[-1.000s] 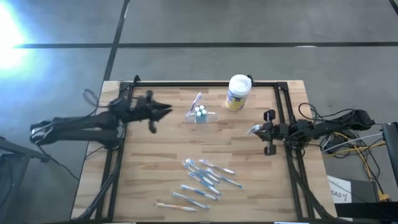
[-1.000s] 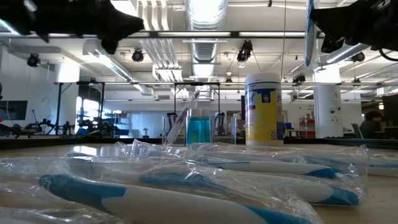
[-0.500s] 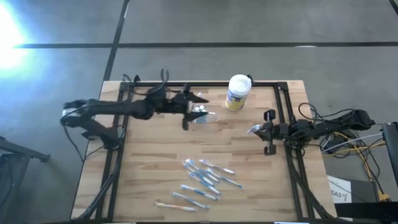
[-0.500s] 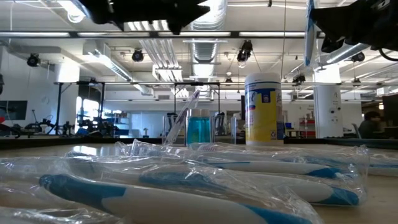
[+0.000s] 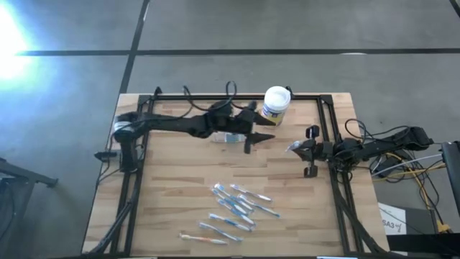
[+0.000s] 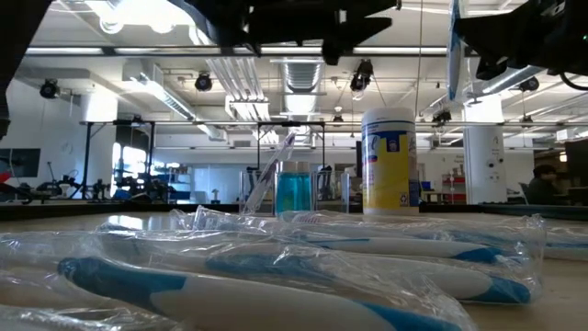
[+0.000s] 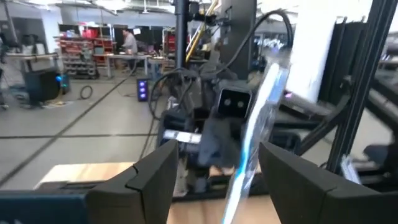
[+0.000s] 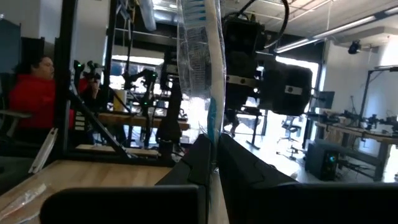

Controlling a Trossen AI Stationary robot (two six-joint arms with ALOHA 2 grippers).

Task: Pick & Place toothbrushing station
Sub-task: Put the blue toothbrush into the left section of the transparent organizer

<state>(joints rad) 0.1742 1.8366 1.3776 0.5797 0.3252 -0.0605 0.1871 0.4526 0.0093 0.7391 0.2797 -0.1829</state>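
The toothbrushing station (image 5: 231, 136) is not yet grasped and stands on the tabletop (image 5: 180, 194) just behind the left gripper (image 5: 267, 137), whose fingers are spread apart, while a wrapped toothbrush (image 8: 199, 68) is clamped in the right gripper (image 5: 293, 150).

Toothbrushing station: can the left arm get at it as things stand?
Probably yes. The left gripper is open and empty, above the toothbrushing station, with nothing between them. The white canister stands just beyond.
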